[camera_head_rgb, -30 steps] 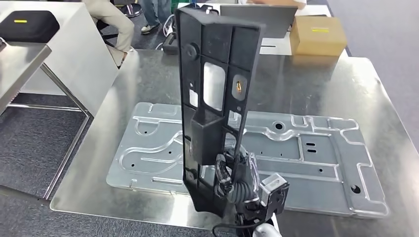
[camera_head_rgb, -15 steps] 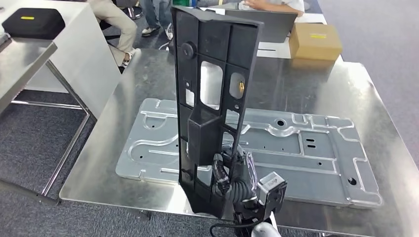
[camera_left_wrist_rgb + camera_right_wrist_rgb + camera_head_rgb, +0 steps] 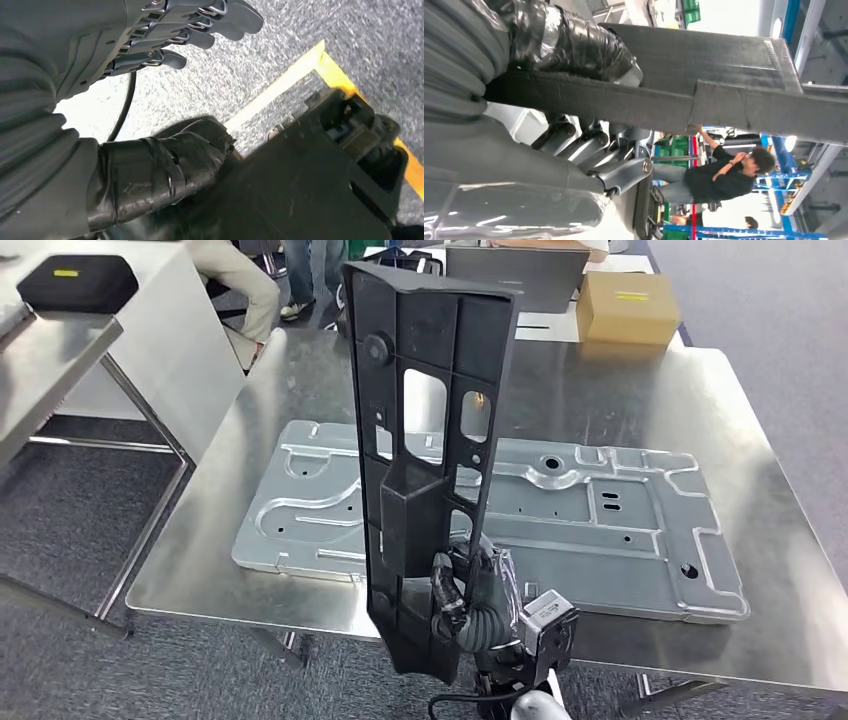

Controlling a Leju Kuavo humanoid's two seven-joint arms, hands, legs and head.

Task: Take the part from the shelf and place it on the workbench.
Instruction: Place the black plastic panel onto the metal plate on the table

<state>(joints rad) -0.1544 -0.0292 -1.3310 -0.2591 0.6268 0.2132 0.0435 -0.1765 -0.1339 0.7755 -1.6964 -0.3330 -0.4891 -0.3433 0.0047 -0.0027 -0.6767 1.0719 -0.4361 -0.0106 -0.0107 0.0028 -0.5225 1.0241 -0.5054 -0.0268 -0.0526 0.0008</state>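
Observation:
The part (image 3: 430, 430) is a long black plastic panel with cut-out windows. It stands upright in the head view, in front of the workbench's near edge. My right hand (image 3: 480, 605) grips its lower end from the right. The right wrist view shows my taped thumb (image 3: 569, 45) pressed on one face of the part (image 3: 704, 85) and my fingers (image 3: 589, 145) curled behind it. The steel workbench (image 3: 640, 400) lies beyond. My left hand (image 3: 165, 35) hangs over grey floor with its fingers apart and holds nothing.
A large stamped metal plate (image 3: 600, 530) lies flat across the middle of the workbench. A cardboard box (image 3: 628, 306) sits at its far right edge. A grey table with a black case (image 3: 75, 285) stands to the left. People (image 3: 240, 280) are at the back.
The whole picture has shifted: the workbench now sits higher and more floor shows before its near edge, so the camera moved. My right hand keeps the part upright.

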